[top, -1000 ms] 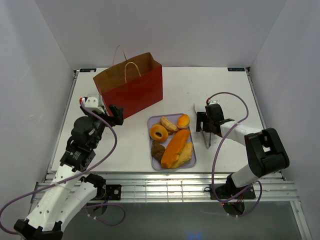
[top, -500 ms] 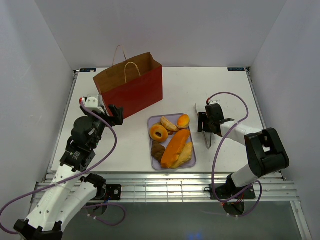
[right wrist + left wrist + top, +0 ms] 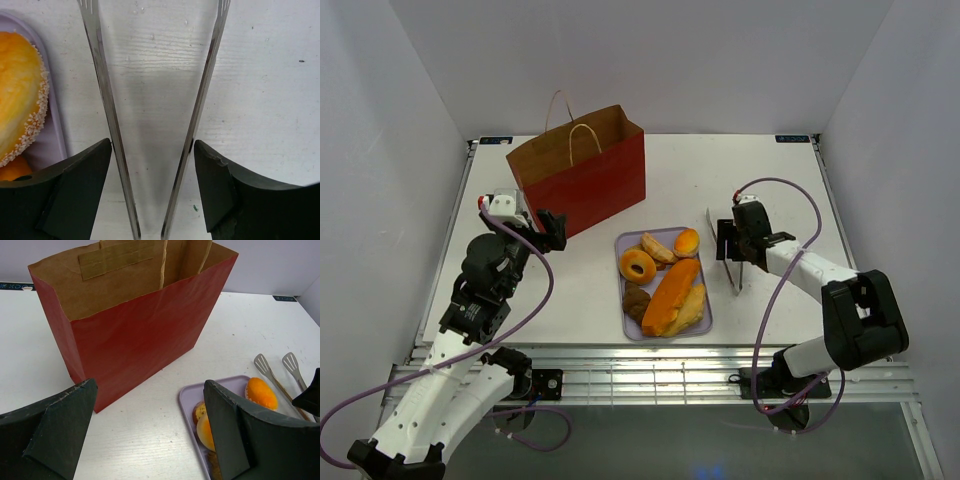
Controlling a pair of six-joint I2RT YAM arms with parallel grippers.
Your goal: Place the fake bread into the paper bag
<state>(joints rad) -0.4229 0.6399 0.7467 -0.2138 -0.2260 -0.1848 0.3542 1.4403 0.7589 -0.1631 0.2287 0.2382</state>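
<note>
— What did the arms look like?
— The left arm [image 3: 485, 275] and right arm [image 3: 800, 268] had white links and black joints, each trailing a purple cable [image 3: 776, 185].
— And the right gripper [image 3: 152, 150]?
— Its fingers [image 3: 70, 200] were matte black wedges, edges scuffed pale.

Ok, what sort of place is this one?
Likely a lab robot cell, not a bakery: plain white walls enclose a white table, and the bread on the tray looks like toys.

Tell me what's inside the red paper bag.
In the paper bag, only its brown inner wall, a taped patch and cord handles show. Its red front hides the floor and anything lying there.
</note>
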